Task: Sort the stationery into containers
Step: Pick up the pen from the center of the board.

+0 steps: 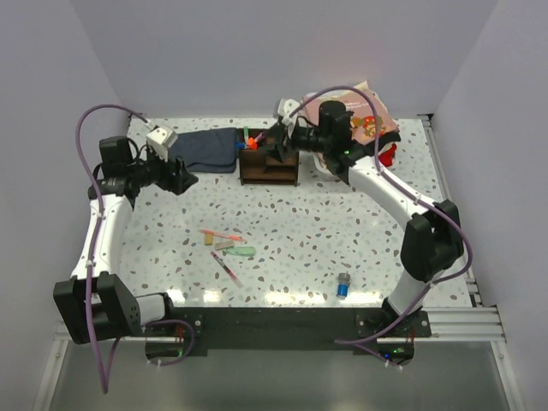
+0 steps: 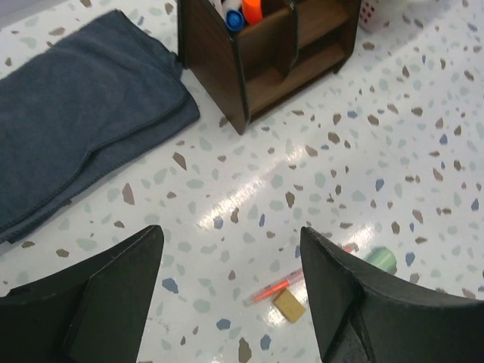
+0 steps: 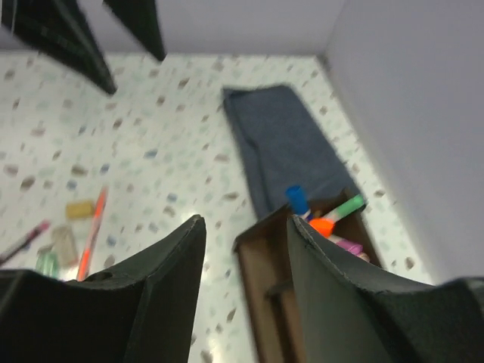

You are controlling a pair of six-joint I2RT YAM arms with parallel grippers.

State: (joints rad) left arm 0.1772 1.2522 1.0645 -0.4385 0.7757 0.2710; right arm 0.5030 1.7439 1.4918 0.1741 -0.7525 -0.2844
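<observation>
The dark brown wooden desk organiser (image 1: 268,163) stands at the far side of the white speckled worktop (image 1: 342,223), just beside the dark blue folded cloth (image 1: 205,148) on its left and near the white bin of pink clothes (image 1: 360,120) on its right. In its tall end compartment, the one nearest the cloth, stand a blue-capped marker (image 3: 296,199), a thick orange-tipped marker (image 3: 323,225) and a thin green-capped pen (image 3: 348,206) that leans outward. The right claw (image 3: 244,227) hangs above the organiser with its two dark fingers spread and nothing between them. The left claw (image 2: 231,242) hovers over bare worktop near the front of the cloth, also spread wide and holding nothing. The loose stationery lies well apart from the organiser, toward the near middle of the worktop: a thin orange-red pen (image 1: 221,234), a small tan eraser (image 1: 208,241) touching or almost touching it (the top view is too coarse to tell which), a pale green eraser (image 1: 243,251) just beside those, and a thin pink pen (image 1: 226,271) lying at a slant nearer the arms. A tiny blue-capped bottle (image 1: 342,286) sits alone at the near right, close to the right arm's base.
</observation>
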